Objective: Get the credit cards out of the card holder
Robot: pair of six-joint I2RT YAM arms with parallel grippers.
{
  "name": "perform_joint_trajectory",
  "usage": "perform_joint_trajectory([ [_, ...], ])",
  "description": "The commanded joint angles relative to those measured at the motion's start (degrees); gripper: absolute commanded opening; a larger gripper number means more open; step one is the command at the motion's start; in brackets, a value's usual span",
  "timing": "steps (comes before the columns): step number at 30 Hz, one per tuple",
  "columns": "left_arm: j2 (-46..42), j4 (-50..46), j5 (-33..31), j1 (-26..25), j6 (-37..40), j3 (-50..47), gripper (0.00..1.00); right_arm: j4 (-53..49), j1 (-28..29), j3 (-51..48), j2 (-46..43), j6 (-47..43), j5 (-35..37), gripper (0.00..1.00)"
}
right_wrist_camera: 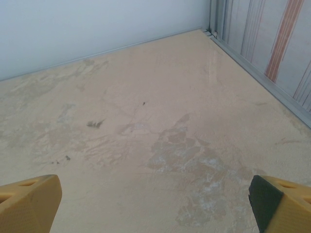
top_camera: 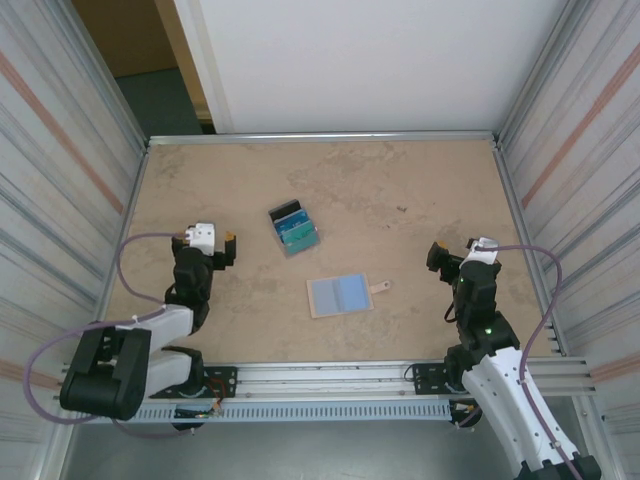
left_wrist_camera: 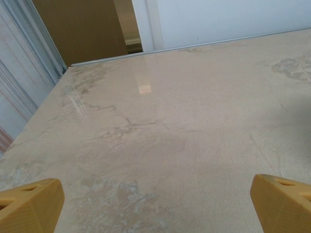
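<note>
With the left tool [top_camera: 205,243] and right tool [top_camera: 454,251] both wide open and empty, any low sweep across the tabletop [top_camera: 400,180] could scatter the fanned credit cards [top_camera: 293,228] lying just far-left of the opened card holder [top_camera: 340,296].

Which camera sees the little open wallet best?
The top camera: the card holder lies open and flat on the table, fully visible, its tab sticking out. Both wrist cameras face other parts of the table, away from it.

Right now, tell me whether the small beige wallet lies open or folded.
Open: the flat beige card holder lies spread, pale blue-grey inner faces up, closing tab out.
</note>
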Motion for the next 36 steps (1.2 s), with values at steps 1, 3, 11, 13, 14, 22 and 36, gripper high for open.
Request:
perform_joint_trajectory([
  [1,3.6,5.5,1.1,0.6,1.7,1.9,0.99,1.0,-0.7,-0.5,0.2,1.5,-0.6,0.99],
  [3,6.2,7.4,1.8,0.6,2.1,2.2,0.99,1.0,-0.8,-0.5,0.4,1.6,-0.6,0.99],
  [11,14.0,11.3,5.1,1.0,3.4,4.3,0.99,2.8,-1.9,-1.1,0.4,1.7,-0.8,0.99],
  [13,13.3,10.3,9.9,2.9,2.4,3.8,0.99,3.4,-2.4,-1.4,0.5,1.7,-1.2,0.99],
  [14,14.0,10.9,11.6,3.5,2.3,3.7,0.99,3.8,-2.7,-1.5,0.6,1.7,-1.4,0.99],
  [22,17.3,9.6,19.9,6.3,2.6,6.1,0.99,7.6,-5.6,-2.5,2.5,2.3,-3.5,0.99],
  [36,18.0,-3.0,24.8,11.7,-2.5,13.1,0.99,31.6,-15.7,-5.7,20.2,-1.3,-10.7,0.99],
])
